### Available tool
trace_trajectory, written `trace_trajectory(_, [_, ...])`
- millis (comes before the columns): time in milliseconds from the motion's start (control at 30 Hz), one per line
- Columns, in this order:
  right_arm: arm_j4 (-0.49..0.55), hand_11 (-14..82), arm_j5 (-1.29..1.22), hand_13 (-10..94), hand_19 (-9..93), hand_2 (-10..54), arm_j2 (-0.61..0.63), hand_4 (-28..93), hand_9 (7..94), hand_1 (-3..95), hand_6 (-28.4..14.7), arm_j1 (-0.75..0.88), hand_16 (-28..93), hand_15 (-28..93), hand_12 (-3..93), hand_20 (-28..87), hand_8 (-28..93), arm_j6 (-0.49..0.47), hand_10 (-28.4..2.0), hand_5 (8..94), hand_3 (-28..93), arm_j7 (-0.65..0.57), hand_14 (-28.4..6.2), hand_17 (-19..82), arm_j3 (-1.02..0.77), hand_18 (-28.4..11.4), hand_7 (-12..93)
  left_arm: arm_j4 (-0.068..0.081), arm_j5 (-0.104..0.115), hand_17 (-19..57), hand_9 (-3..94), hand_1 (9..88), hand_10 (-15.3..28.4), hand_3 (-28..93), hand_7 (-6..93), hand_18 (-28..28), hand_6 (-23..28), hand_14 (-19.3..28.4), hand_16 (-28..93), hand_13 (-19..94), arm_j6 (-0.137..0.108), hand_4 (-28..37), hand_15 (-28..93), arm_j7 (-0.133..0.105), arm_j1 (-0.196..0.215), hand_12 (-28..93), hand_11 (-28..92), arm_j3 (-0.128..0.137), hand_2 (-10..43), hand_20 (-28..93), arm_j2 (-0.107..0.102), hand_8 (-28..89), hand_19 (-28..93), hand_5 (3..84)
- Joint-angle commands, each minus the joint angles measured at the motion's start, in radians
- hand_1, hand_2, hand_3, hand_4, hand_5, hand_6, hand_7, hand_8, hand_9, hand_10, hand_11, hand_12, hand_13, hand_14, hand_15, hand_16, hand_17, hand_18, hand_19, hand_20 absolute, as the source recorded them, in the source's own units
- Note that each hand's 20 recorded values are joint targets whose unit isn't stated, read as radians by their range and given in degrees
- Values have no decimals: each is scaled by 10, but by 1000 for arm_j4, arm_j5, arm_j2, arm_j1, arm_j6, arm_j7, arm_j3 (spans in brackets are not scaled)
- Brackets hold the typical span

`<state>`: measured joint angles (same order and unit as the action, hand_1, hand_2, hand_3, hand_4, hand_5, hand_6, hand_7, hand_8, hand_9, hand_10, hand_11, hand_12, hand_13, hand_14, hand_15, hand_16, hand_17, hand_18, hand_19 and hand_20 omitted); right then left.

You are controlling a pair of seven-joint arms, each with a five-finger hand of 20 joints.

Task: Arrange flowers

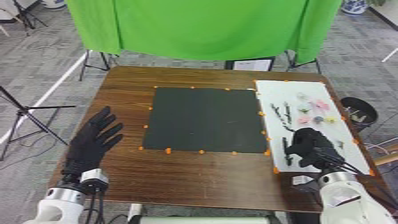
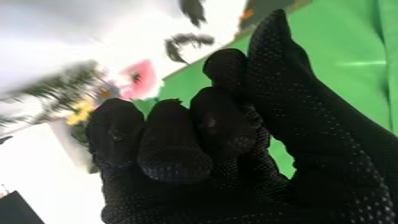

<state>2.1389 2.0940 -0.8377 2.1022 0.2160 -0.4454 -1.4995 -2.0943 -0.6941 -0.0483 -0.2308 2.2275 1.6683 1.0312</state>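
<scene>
At the right side of the brown desk, a white sheet ran from near to far, carrying the flowers and sprigs. The right hand was over the near part of this sheet. In the right wrist view, that hand had its fingers curled over while the thumb stood out straight; whether anything sat in its grip, I could not tell.

Farther along the sheet from the hand lay a large pink flower, with a smaller pink bloom and a yellow bloom nearer. A pale, wispy bloom lay at the far end of this cluster. To the left of the blooms were dark twigs, and a dark sprig lay just left of the right hand.

The left hand was at the left side of the desk, palm and fingers spread, well apart from the flowers. Between the two hands, toward the middle, a black mat lay flat, with orange dabs around its edges. Past the desk's right edge was a dark bin, and beyond the far edge hung a green cloth.
</scene>
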Motion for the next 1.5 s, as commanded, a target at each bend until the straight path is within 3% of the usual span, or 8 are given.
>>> trace_trajectory(33, [44,657,82,771,932,-67,20,-54,805,330,-21,-107,363,857,650,687,282,-123,-62,613,932,-151,-72,437,33,-216,662,-8,-5,-110,197,249,107,675,204,239,32,151,28,166,-8,-283,259,2,18,199,187,9,-81,91,-11,-104,389,253])
trace_trajectory(167, [69,669,117,740,932,-93,2,-233,766,326,-4,-104,379,836,566,653,197,-288,-80,588,850,-259,-82,409,13,-212,619,-8,-6,-110,197,249,106,674,204,239,32,150,28,167,-5,-282,259,3,19,199,187,8,-81,91,-6,-104,390,253])
trace_trajectory(200, [74,664,133,731,932,-94,-3,-265,751,269,-23,-98,383,832,566,642,-11,-323,-83,603,840,-270,-86,400,9,-213,568,-9,-5,-110,197,249,106,674,204,239,32,151,28,166,-8,-282,259,8,19,199,187,9,-81,91,-7,-104,390,253])
trace_trajectory(267, [77,657,141,721,932,-95,-5,-281,742,210,-32,-88,388,829,573,636,-136,-352,-87,627,800,-274,-90,389,5,-217,471,-12,-5,-110,197,249,106,673,204,239,32,151,28,166,-8,-283,259,5,29,199,187,14,-81,91,-6,-104,390,253])
trace_trajectory(433, [77,646,120,702,932,-95,-14,-283,730,207,-39,-88,390,827,582,625,-127,-410,-96,632,716,-268,-99,371,18,-222,393,-9,-7,-110,197,249,107,673,204,239,32,151,28,167,-2,-283,258,5,26,199,188,15,-81,90,-6,-104,390,253])
trace_trajectory(633, [41,640,170,688,932,-95,-23,-283,714,202,-38,-98,387,823,580,606,-122,-468,-101,622,723,-282,-102,357,69,-223,376,-5,-11,-110,198,250,107,672,203,239,32,150,28,167,-1,-282,258,8,19,199,187,7,-80,90,-4,-104,389,253])
trace_trajectory(1367, [-12,644,331,701,932,-95,-10,-283,726,283,-27,-79,377,821,566,593,-123,-496,-94,641,803,-332,-96,369,155,-224,382,0,-17,-111,198,251,107,675,203,240,32,151,28,166,2,-282,257,18,13,199,188,7,-81,90,-3,-104,389,253])
trace_trajectory(1500, [-39,647,363,726,932,-95,-9,-283,745,359,-11,-58,379,819,559,605,-67,-474,-85,678,764,-316,-89,393,187,-222,388,-2,-18,-111,197,252,106,675,202,240,33,150,28,166,1,-282,257,18,13,199,188,6,-80,90,-7,-104,389,253])
